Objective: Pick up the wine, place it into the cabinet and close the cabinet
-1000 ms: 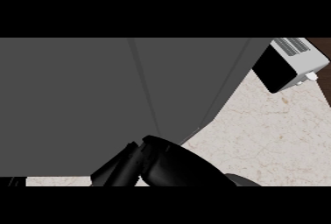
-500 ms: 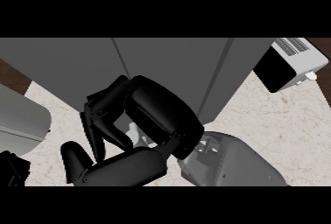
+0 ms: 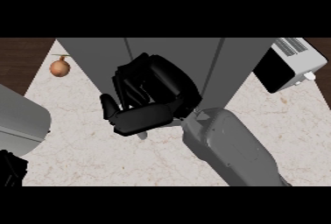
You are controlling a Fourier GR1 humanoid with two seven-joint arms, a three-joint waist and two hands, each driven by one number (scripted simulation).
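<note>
No wine bottle shows anywhere in the head view. The grey cabinet fills the top middle, with thin vertical seams running down its front. My right hand is right in front of it at the centre. Its fingers are curled against the cabinet's face, its thumb points left, and nothing is visible inside it. The grey right forearm comes up from the lower right. Only a black corner of my left hand shows at the lower left edge.
A brown onion lies on the pale stone counter at the upper left, beside the cabinet. A white toaster stands at the upper right. A large grey rounded shape covers the left edge.
The cabinet door has swung toward closed: the cabinet now fills less of the view, so the counter and the onion show. My right hand has risen to the middle, against the cabinet's front.
</note>
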